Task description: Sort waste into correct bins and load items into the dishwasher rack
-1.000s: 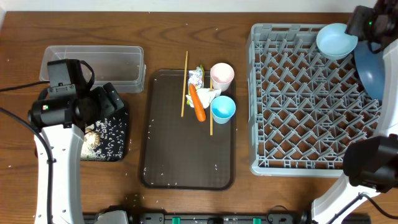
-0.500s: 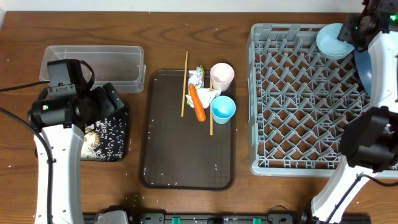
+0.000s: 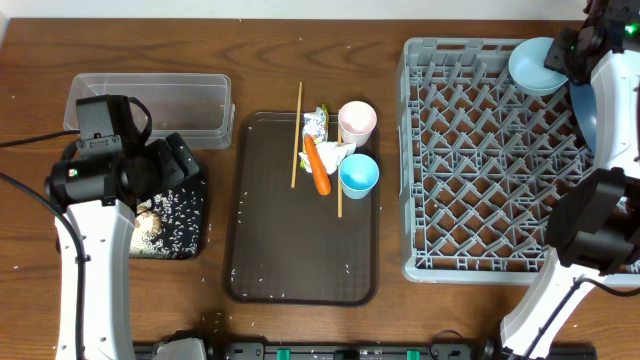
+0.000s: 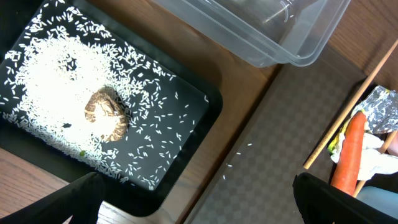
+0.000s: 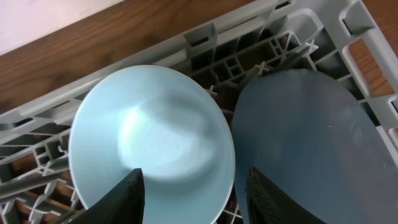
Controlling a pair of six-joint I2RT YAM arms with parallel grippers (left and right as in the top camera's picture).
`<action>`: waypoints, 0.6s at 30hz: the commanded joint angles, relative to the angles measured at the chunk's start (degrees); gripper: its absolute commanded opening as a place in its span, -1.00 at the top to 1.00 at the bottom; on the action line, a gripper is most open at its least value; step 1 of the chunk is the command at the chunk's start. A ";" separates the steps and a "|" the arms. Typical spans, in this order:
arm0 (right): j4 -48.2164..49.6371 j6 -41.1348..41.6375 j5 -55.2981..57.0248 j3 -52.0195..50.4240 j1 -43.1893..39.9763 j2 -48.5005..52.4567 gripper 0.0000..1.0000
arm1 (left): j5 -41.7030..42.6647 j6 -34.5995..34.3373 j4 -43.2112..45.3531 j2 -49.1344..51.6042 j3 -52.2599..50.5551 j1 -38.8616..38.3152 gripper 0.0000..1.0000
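Small bowl beside large bowl in rack corner, carrot on serving tray left of rack

Large square grey plastic crate: lattice-patterned floor. Small light-blue bowl, plain. Large blue bowl, darker. Shallow black rectangular tray speckled with white rice grains; brownish food scrap mottled. Orange carrot. Pale pink cup. Light-blue cup. Dark brown serving tray. Worktop: brown wood grain.

**Both arms extended, both grippers spread**

The left arm, white links with black joints, stretches away from the near edge. Its left gripper faces downward, with the black fingers far apart and gripping nothing. The white-and-black right arm reaches to the far right corner. The right gripper also points down, its fingers parted.
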 commanded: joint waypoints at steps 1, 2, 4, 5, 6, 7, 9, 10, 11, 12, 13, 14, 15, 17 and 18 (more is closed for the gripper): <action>0.20 1.29 0.85 -0.42 -0.48 2.93 0.09 | -0.72 0.48 -0.11 -0.50 0.68 0.24 -0.96; 0.31 1.29 0.83 -0.42 -0.46 3.23 0.11 | -0.72 0.48 -0.11 -0.50 0.68 0.24 -0.95; 0.35 1.27 0.85 -0.44 -0.46 3.72 0.13 | -0.72 0.48 -0.11 -0.50 0.68 0.24 -0.96; 0.48 1.27 0.83 -0.44 -0.46 3.76 0.14 | -0.72 0.48 -0.11 -0.50 0.68 0.24 -0.95; 0.70 1.27 1.07 -0.44 -0.46 3.89 0.14 | -0.70 0.48 -0.11 -0.50 0.68 0.24 -0.95; 0.96 1.27 1.09 -0.44 -0.48 3.96 0.16 | -0.70 0.48 -0.11 -0.50 0.68 0.24 -0.95; 1.51 1.25 1.49 -0.44 -0.48 4.09 0.23 | -0.72 0.48 -0.09 -0.50 0.68 0.24 -0.96; 1.79 1.25 1.53 -0.44 -0.48 4.22 0.28 | -0.72 0.48 -0.09 -0.50 0.68 0.24 -0.96; 2.03 1.25 1.57 -0.46 -0.48 4.28 0.34 | -0.70 0.48 -0.11 -0.50 0.68 0.24 -0.95; 2.32 1.25 1.66 -0.59 -0.46 4.33 0.42 | -0.70 0.48 -0.11 -0.50 0.68 0.24 -0.95; 2.51 1.25 1.64 -0.66 -0.46 4.39 0.50 | -0.70 0.48 -0.11 -0.50 0.68 0.24 -0.96; 2.64 1.27 1.64 -0.66 -0.46 4.39 0.62 | -0.70 0.48 -0.11 -0.50 0.68 0.24 -0.96; 2.69 1.27 1.64 -0.66 -0.46 4.44 0.74 | -0.72 0.48 -0.11 -0.50 0.68 0.24 -0.96; 2.69 1.27 1.64 -0.66 -0.46 4.50 0.89 | -0.70 0.48 -0.11 -0.50 0.68 0.24 -0.95; 2.64 1.25 1.64 -0.66 -0.46 4.66 0.93 | -0.70 0.48 -0.11 -0.50 0.68 0.24 -0.96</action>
